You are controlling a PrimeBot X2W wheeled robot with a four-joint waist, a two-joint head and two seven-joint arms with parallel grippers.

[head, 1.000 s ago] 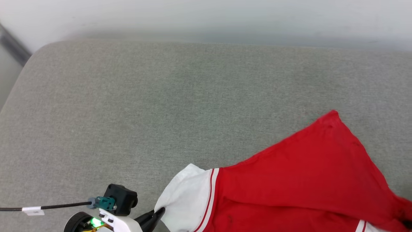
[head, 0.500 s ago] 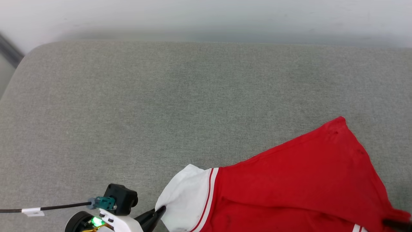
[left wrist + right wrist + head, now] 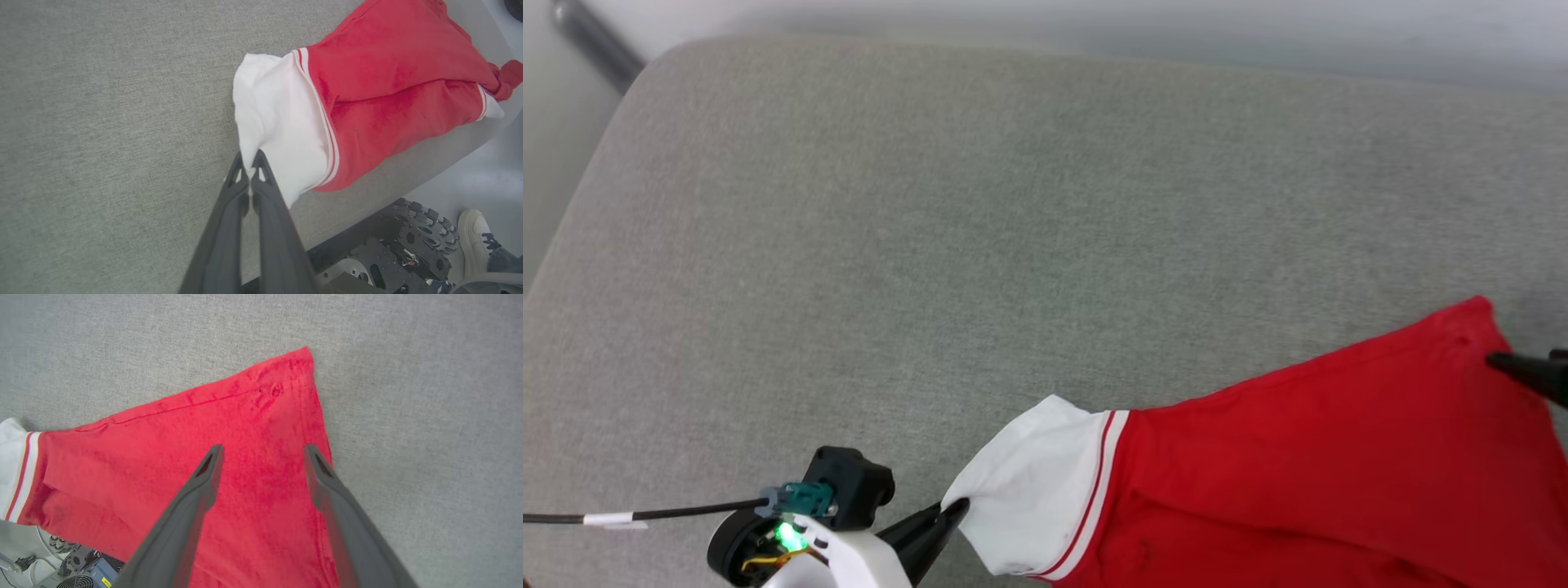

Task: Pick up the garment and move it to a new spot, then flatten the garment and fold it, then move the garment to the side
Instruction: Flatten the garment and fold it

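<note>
One grey cushion (image 3: 931, 245); left gripper (image 3: 249, 157) clamps the garment (image 3: 388, 81), right gripper (image 3: 262, 449) jaws apart.

bright even light, soft faint shadows, no glare, wrist views wide-angle

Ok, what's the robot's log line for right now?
left gripper: shut on garment sleeve | right gripper: open over garment corner | garment: on grey cushion

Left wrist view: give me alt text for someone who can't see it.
The shut left gripper pinches the edge of the white sleeve of a red garment lying on a grey cushioned surface. At lower right are the robot's wheeled base and a person's white shoe.
</note>
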